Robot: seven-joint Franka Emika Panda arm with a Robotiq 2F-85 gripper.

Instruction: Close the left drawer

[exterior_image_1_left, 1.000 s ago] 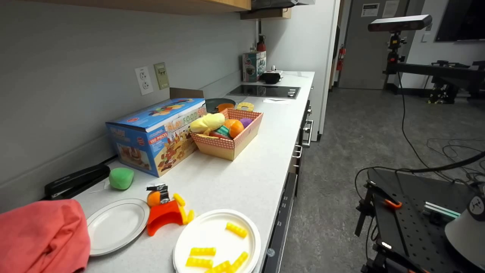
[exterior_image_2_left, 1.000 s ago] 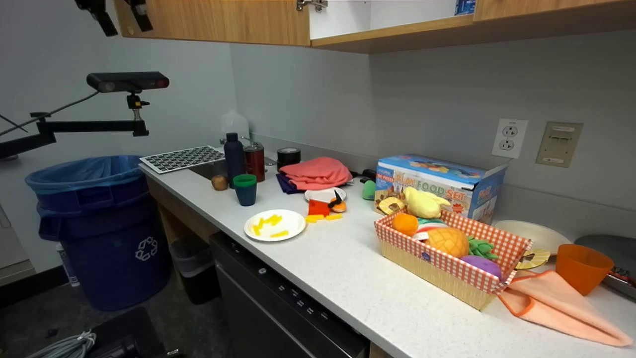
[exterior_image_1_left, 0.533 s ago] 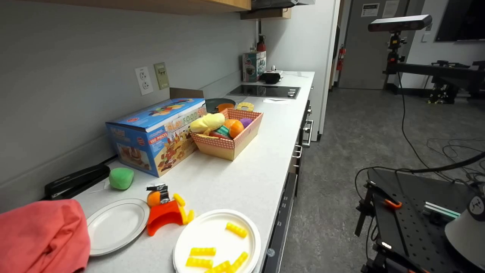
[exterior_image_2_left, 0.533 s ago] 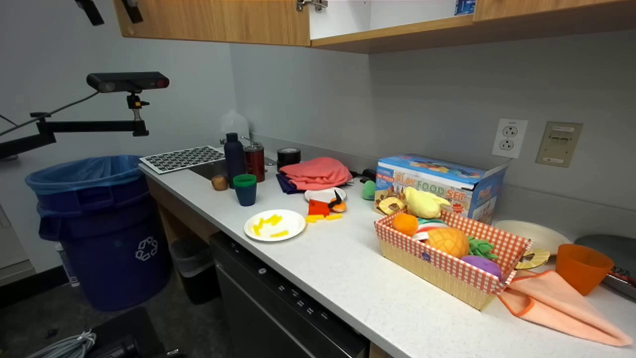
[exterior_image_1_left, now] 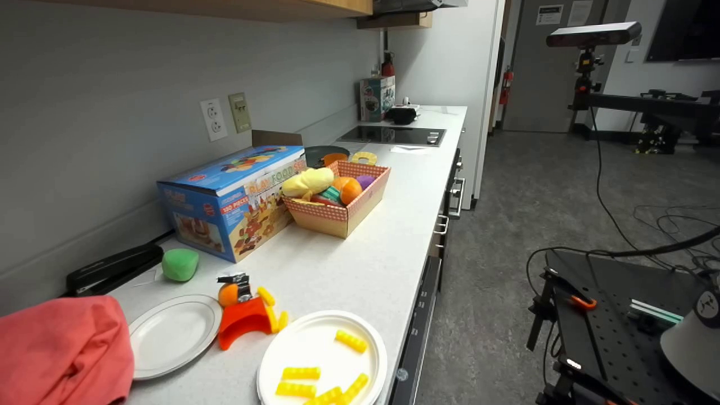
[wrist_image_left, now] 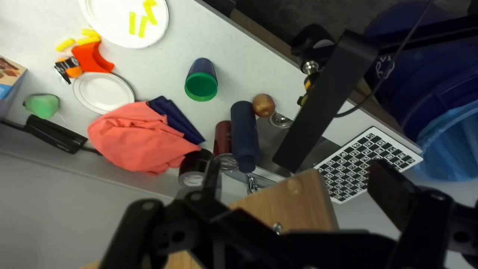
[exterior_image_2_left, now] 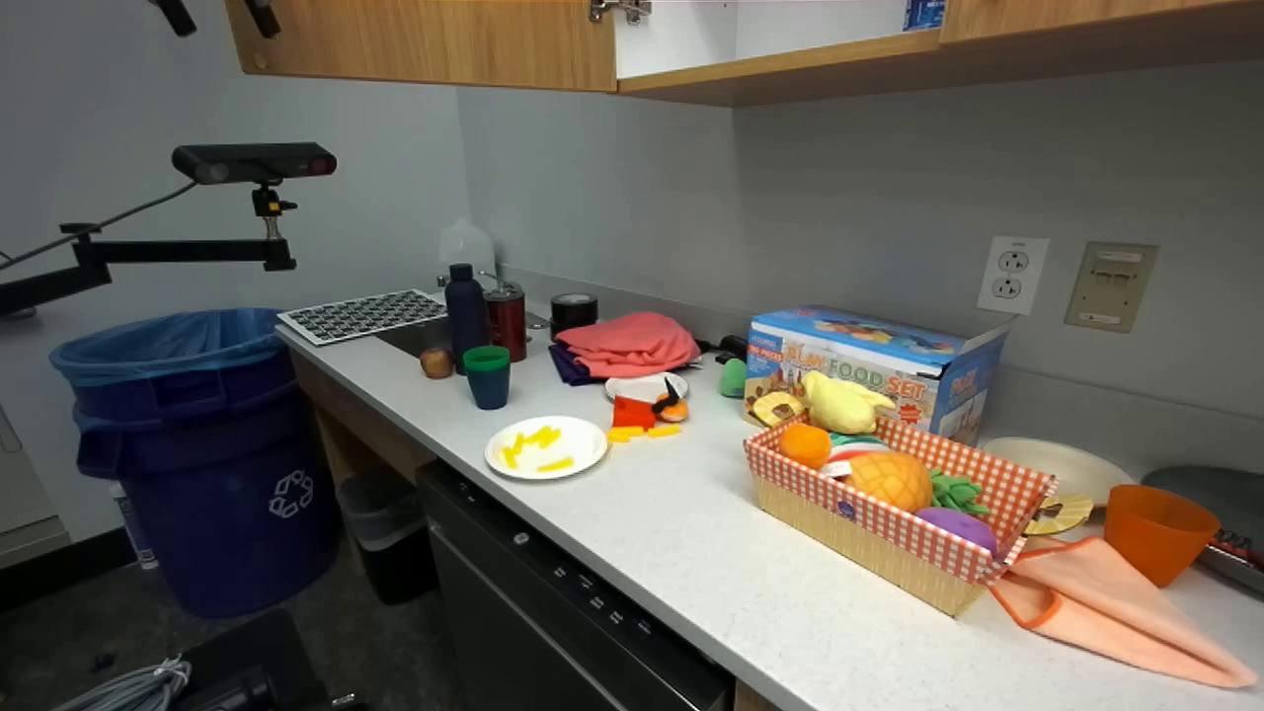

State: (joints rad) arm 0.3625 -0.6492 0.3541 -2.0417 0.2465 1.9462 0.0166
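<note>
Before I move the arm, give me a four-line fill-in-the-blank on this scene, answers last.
In an exterior view, the wooden cabinet door stands ____, not shut.
In the wrist view, the gripper has its jaws ____, not together.
The navy cup has a rim coloured ____.
The lettering on the blue box reads PLAY FOOD ____.

Missing words: open; apart; green; SET.

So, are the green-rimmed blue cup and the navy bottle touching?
Apart. The wrist view shows it plainly: a strip of white countertop lies between the green-rimmed blue cup and the navy bottle.
</note>
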